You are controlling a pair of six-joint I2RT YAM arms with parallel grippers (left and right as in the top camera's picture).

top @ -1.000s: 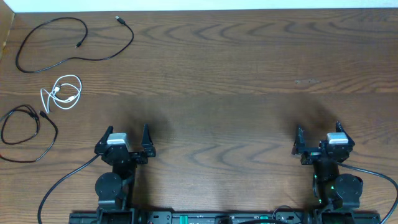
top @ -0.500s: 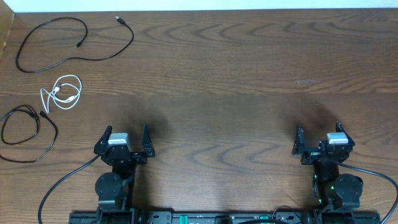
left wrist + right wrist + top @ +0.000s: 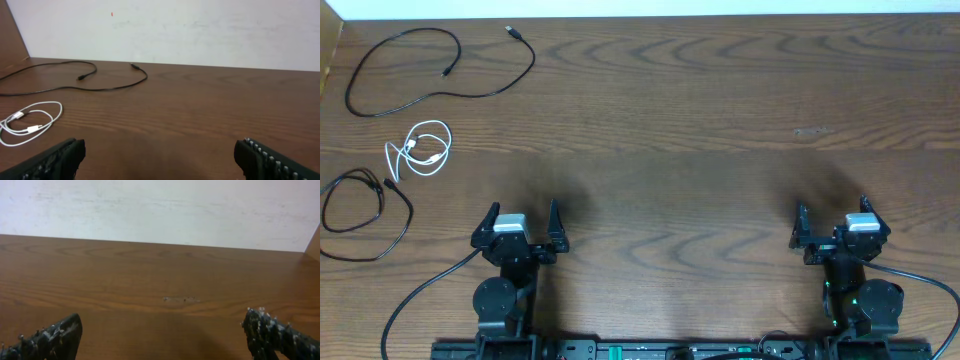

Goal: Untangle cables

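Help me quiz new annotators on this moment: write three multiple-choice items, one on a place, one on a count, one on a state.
1. Where does the white cable lie?
A. At the far right of the table
B. On the table's left side, between the long black cable and the coiled black cable
C. Hanging over the near edge

2. How many thin cables lie on the table?
A. Two
B. Three
C. Five

3. How do the left gripper and right gripper stand?
A. Both open and empty
B. One shut on the white cable
C. Both shut on a black cable

Answers:
1 B: the overhead view shows it between the two black ones.
2 B: two black and one white can be counted.
3 A: both wrist views show spread fingers with only bare wood between them.
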